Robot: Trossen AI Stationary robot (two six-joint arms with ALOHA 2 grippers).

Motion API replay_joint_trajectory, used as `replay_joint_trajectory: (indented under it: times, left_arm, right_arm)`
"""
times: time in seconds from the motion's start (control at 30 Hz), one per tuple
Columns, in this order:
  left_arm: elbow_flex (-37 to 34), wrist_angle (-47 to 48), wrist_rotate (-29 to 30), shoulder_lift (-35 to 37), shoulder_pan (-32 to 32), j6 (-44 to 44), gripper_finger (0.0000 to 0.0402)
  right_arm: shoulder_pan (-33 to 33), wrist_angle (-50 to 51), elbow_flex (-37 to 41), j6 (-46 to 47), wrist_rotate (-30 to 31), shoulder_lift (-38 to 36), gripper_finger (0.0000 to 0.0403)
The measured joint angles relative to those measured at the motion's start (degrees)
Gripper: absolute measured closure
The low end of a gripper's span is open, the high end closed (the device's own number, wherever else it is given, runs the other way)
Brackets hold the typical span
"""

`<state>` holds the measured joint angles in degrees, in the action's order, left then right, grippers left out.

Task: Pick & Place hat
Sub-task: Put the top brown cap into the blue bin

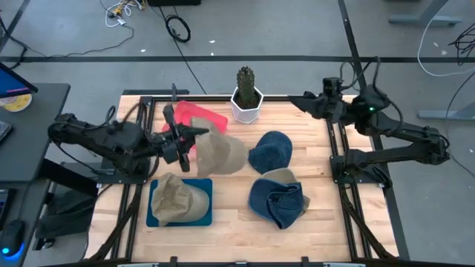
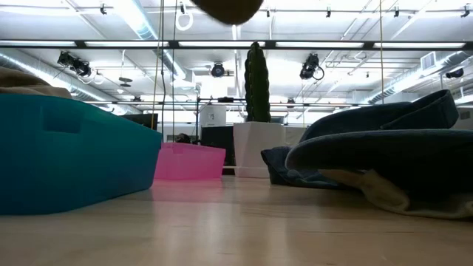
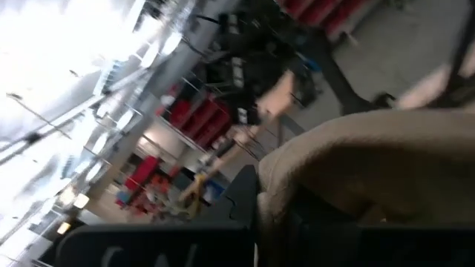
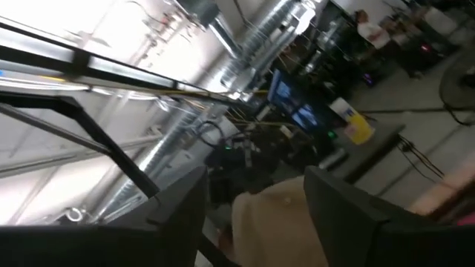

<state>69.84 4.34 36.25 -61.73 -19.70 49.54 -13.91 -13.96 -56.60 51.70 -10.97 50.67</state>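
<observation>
left gripper (image 1: 194,138) clamping tan hat (image 1: 221,153)

Five hats in all: three tan, one hanging from my left gripper (image 1: 180,142) as the held tan hat (image 1: 223,153), one in the blue bin (image 1: 156,216) as the binned tan hat (image 1: 178,199), one under a denim hat; two denim hats (image 1: 270,152) beyond my grasp; one pink bin (image 1: 199,116); one potted cactus (image 1: 246,93); two grippers.

Even bright overhead light; ceiling strip lights (image 2: 133,15) glare; both wrist views motion-blurred; soft shadows on table (image 1: 237,215).
</observation>
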Motion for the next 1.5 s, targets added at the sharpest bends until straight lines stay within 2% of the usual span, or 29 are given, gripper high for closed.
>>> replay_joint_trajectory:
  times: [0.23,0.53,0.73,1.1,1.5]
  left_arm:
    - [0.0,13.7,6.1,0.0,-7.0,-10.4,0.0383]
    - [0.0,29.6,10.2,0.0,-14.3,-23.6,0.0383]
    - [0.0,36.3,11.4,-0.1,-18.1,-27.8,0.0383]
    - [0.0,49.6,11.4,-0.5,-23.1,-38.7,0.0383]
    - [-0.1,56.3,6.0,-8.7,-27.7,-45.9,0.0382]
  right_arm:
    - [0.0,2.5,0.0,0.1,0.1,1.4,0.0181]
    - [0.0,3.6,0.0,0.3,1.5,3.0,0.0181]
    - [0.0,5.7,0.0,0.3,1.5,3.8,0.0181]
    - [0.0,8.2,0.0,0.3,1.5,4.3,0.0181]
    - [0.0,8.2,0.0,0.2,3.1,4.3,0.0181]
